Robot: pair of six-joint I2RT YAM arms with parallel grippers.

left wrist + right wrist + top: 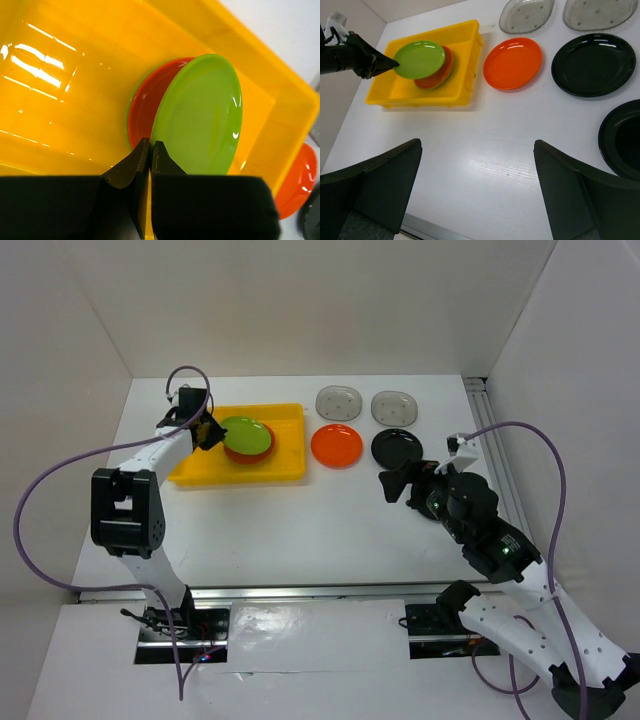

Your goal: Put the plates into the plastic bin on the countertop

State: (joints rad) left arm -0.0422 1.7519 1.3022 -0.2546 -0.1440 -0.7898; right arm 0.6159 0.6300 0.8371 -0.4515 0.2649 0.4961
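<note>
**At upper left of the overhead view: lime-green plate gripped over the bin**

In the upper left of the overhead view, found the plastic bin [190, 473] resting on the white countertop [300, 530]. Found the left gripper [208, 432] over the bin's left part, pinched tight on the near rim of a lime-green plate [246, 429]. Confirmed in the left wrist view: fingers [127, 170] pressed together on that rim with barely a gap. Noted the held plate tilted above an orange plate [142, 112] lying flat in the bin; could not tell whether the two touch. Noted also a thin lime-green edge showing from under the orange plate.

To the right of the bin, recorded five plates out on the countertop. Logged a second orange plate [337, 445] just beside the bin's right wall and a black plate [397, 447] to its right. Logged a left grey plate [338, 402] and a right grey plate [394, 406], both dotted and oblong, side by side higher in the frame. Logged a further black plate [625, 137] at the right edge of the right wrist view, partly cut off.

At centre right of the overhead view, found the right gripper [390, 486] near the black plate, above bare countertop. Found it spread wide and holding nothing.
</note>
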